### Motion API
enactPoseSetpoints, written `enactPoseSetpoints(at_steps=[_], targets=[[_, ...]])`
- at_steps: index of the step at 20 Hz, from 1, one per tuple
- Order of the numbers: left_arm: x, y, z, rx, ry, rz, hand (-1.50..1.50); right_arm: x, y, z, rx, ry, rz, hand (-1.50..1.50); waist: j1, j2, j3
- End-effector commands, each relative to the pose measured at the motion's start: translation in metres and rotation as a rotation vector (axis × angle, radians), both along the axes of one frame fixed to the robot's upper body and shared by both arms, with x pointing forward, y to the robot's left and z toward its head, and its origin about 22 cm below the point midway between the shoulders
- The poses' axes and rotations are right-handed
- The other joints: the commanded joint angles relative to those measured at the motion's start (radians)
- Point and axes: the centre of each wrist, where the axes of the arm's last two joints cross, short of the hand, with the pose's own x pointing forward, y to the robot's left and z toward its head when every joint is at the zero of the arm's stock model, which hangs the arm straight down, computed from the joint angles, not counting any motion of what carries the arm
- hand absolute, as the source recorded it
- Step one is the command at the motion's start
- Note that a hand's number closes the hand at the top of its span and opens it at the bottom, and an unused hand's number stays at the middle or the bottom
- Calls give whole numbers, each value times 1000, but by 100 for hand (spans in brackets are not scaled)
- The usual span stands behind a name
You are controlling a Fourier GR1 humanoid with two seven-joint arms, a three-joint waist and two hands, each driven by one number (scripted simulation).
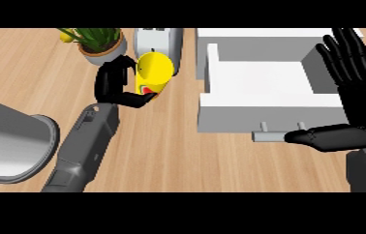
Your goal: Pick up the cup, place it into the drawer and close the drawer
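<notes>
Left hand (pixel 114 82) curls round the yellow cup (pixel 154 69), apparently tilted; right hand (pixel 352 102) rests open

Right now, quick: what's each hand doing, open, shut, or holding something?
Left hand: shut on the yellow cup.
Right hand: open, holding nothing, by the white drawer.

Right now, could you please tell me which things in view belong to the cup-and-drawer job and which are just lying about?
Part of the job:
- yellow cup, with the left hand fingers curled round it
- open white drawer and its handle
- right hand, open at the drawer's right

Just lying about:
- potted plant
- grey appliance
- metal bowl
</notes>
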Motion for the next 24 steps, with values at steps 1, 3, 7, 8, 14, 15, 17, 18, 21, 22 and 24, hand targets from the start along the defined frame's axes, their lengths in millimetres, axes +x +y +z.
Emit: enactPoseSetpoints(at_steps=[1, 3, 7, 8, 14, 15, 17, 18, 21, 22, 24], targets=[[16, -47, 49, 10, -29, -116, 150, 2, -4, -1, -15, -15, -12, -150, 15, -5, 1], [27, -67, 77, 44, -36, -115, 150, 6, -15, -7, -20, -6, -9, -150, -1, 1, 1], [36, -95, 139, 72, -20, -116, 150, -1, 0, -4, 13, -6, -5, -150, -8, -2, 0], [40, -97, 151, 76, -20, -105, 150, -3, -5, -15, 8, 0, -27, -150, -9, 3, 0], [47, -144, 195, 135, 15, -65, 150, 11, 6, 6, -10, -10, -11, -150, -28, 11, -1], [45, -156, 212, 151, 46, -56, 150, -1, -4, -2, -1, -24, 4, -150, -36, 8, 0], [50, -160, 200, 185, 89, -56, 150, 3, -4, -16, 5, -26, 2, -150, -45, 15, 0], [52, -162, 196, 193, 136, -45, 150, 14, 11, 10, -17, -38, 25, -150, -49, 17, 0], [54, -166, 181, 250, 184, -4, 150, 15, 0, 5, 7, -47, 24, -150, -72, 23, 0], [54, -175, 192, 290, 195, 8, 150, 16, 7, -5, -1, -46, 38, -150, -80, 25, 1], [52, -178, 184, 316, 227, 47, 150, 9, 10, -1, -3, -48, 76, -150, -117, 26, 2]])
